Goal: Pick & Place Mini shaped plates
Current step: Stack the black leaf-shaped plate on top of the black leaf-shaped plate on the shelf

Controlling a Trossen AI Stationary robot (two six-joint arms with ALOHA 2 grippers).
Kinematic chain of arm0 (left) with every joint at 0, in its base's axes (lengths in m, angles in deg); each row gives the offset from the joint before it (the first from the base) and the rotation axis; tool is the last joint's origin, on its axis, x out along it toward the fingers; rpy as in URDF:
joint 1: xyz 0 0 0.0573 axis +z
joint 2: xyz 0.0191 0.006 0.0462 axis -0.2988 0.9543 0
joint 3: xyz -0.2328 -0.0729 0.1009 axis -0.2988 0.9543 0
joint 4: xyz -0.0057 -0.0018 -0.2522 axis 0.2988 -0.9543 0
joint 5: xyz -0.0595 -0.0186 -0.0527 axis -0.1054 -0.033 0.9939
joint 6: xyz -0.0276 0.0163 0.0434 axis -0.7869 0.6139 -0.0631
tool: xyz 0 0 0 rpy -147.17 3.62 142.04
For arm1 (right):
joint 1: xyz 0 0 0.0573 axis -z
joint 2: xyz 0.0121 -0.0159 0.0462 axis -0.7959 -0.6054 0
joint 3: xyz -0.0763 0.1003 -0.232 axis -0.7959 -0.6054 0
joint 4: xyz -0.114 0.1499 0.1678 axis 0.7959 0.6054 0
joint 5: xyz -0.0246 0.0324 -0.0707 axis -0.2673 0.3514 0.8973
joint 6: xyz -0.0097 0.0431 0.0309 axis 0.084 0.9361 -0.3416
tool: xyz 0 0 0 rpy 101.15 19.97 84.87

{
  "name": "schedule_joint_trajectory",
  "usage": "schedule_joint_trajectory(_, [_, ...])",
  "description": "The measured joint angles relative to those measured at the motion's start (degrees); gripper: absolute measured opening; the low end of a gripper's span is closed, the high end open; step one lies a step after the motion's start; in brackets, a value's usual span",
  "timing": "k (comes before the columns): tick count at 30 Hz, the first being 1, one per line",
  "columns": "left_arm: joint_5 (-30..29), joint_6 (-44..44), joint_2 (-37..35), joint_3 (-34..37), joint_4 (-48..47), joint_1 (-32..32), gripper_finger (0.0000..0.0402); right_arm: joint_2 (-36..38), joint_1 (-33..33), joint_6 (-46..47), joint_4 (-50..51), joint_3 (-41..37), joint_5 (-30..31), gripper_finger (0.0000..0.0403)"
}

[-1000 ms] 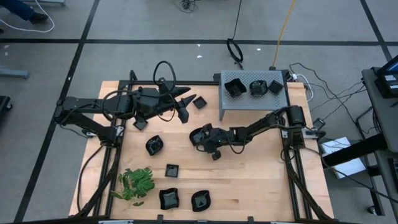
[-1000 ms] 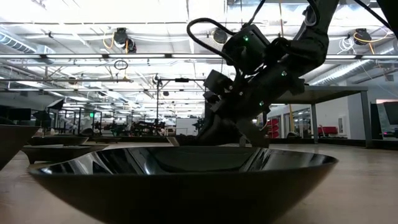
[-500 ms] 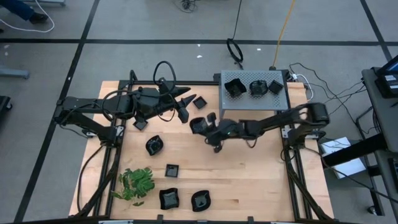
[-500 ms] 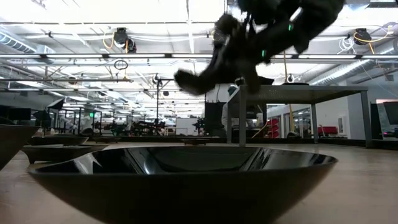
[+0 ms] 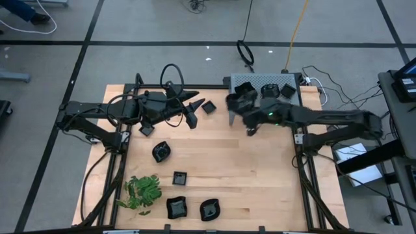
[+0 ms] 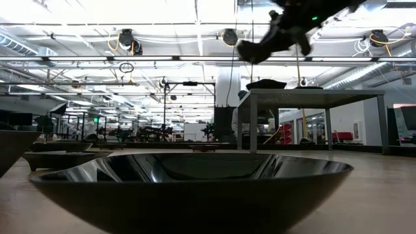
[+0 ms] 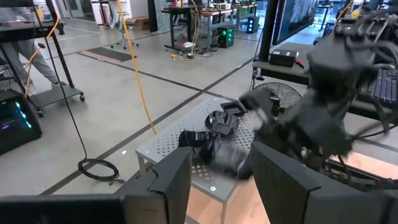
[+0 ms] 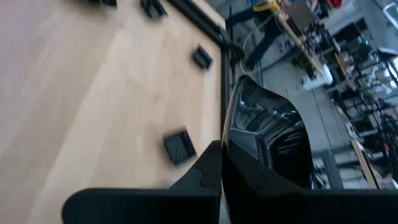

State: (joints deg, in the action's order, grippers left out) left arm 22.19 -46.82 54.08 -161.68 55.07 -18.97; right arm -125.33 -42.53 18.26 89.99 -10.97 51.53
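Where the grey metal box (image 5: 263, 104) stands at the table's far edge, right gripper (image 5: 235, 104) hovers by its left end, pinching a glossy black plate (image 8: 267, 140), partly hidden. Left gripper (image 5: 193, 112): fingers spread, holding nothing, near small square plate (image 5: 208, 107).

overhead down, tabletop level, two wrist views

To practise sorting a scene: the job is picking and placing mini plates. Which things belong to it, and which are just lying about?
Job:
held plate in right gripper
table plates
box plates
box, seemingly the drop spot

Lying about:
sprig
cable on the floor
left gripper, waiting, open
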Motion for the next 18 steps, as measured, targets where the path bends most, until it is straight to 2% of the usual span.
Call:
schedule_joint_trajectory(9, [0.00, 2.76, 0.00, 0.00, -0.01, 0.00, 0.0170, 14.26, 8.15, -5.63, 18.85, 0.00, 0.04, 0.0000])
schedule_joint_trajectory(14, [-0.02, 2.91, 0.00, 0.00, 0.00, -0.02, 0.0170, 17.09, 14.13, -11.01, 26.66, 0.00, 3.31, 0.0000])
schedule_joint_trajectory(18, [-0.02, 3.07, 0.00, 0.00, 0.00, -0.02, 0.0170, 17.32, 19.43, -13.85, 31.08, 0.00, 2.59, 0.0000])
